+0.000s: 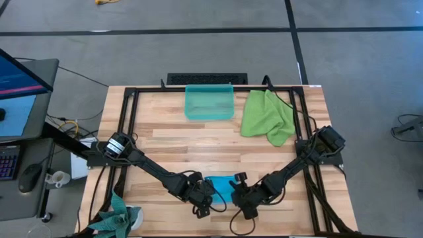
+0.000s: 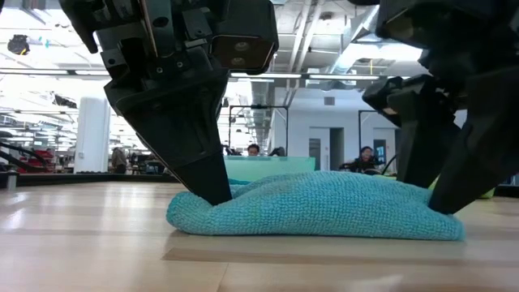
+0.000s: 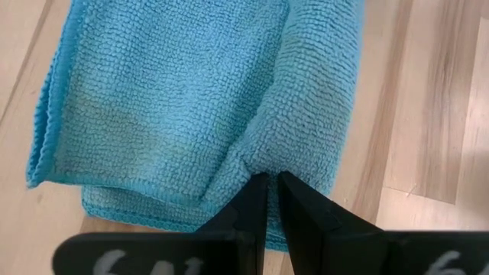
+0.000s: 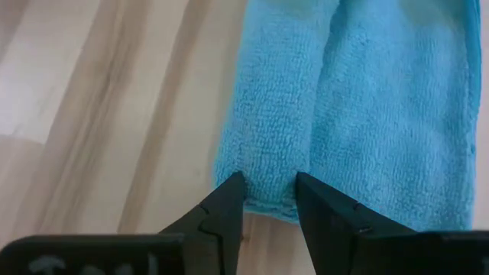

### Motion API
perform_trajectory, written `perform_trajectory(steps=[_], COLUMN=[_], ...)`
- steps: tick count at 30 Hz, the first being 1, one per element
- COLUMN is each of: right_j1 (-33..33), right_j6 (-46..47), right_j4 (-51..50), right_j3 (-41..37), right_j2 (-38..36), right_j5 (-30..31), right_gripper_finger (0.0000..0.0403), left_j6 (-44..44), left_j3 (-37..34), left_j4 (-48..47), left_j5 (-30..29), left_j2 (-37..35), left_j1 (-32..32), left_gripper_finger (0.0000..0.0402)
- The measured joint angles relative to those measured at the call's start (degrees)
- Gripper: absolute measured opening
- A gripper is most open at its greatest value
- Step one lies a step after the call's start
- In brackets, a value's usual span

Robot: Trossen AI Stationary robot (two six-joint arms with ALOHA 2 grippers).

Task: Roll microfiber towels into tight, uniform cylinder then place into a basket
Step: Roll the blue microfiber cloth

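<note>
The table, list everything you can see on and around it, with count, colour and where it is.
blue towel: one, sky-blue, partly rolled, near front edge of the table, between the two tools
green towel: one, lime green, crumpled, back right of the table
basket: one, see-through teal-green, back centre, left of the green towel
teal cloth: one, darker teal, at the table's front left corner
table: one, light wood with a black frame
monitor: one, on a stand left of the table
mouse: one, dark, below the monitor
people: at least two, far back in the room
left tool: shut on a pinch of the blue towel's edge
right tool: fingers straddling the blue towel's rolled end
</note>
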Motion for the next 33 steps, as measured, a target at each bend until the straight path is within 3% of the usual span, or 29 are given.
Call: perform_trajectory(steps=[15,25,33], right_j1=[0.66,5.97,2.96], right_j6=[6.90,-5.08,-5.51], right_j4=[-12.87,7.69,8.71], right_j3=[0.38,0.63,0.47], right_j2=[-5.45,-7.18,-1.39], right_j5=[-0.03,1.72,0.81], right_gripper_finger=[0.0132,0.0118,0.0104], left_j6=[-0.04,-0.57,-0.83], left_j3=[0.41,0.41,0.44], left_j4=[-0.22,-0.09,-0.02], left_j5=[0.51,0.59,0.55], left_j2=[0.02,0.02,0.02], left_j1=[0.07,0.04,0.06], left_gripper_finger=[0.0031,0.0031,0.0031])
